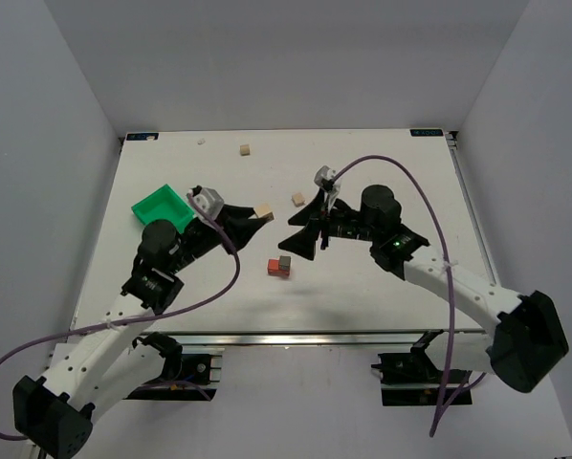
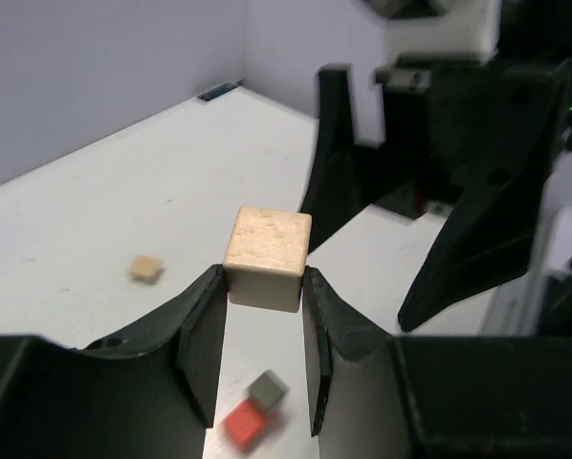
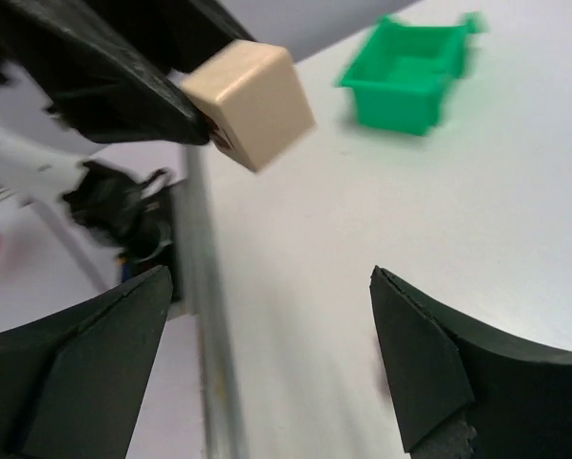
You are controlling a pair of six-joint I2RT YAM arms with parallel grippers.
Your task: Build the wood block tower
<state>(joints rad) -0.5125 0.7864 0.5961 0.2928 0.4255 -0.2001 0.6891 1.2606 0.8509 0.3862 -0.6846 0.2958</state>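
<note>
Left wrist view first — the left fingers (image 2: 202, 330) are clamped on a pale beige cube (image 2: 267, 253), pinched by its sides right at the tips and held up off the desk (image 2: 104, 210). That tip grip, I'd say, leaves the underside free for setting down. Opposite, the right fingers (image 3: 76, 368) stand wide apart with nothing between them — helping or waiting, hard to call. Below sits the wood block tower (image 1: 279, 265), mid-desk between the arms: a red-orange base (image 2: 240, 426) with a grey-brown cube (image 2: 267, 388) on it. A loose beige cube (image 1: 297, 199) lies behind and the green bin (image 1: 162, 206) is off left. Corner tags (image 1: 141, 137) are too small to read.
</note>
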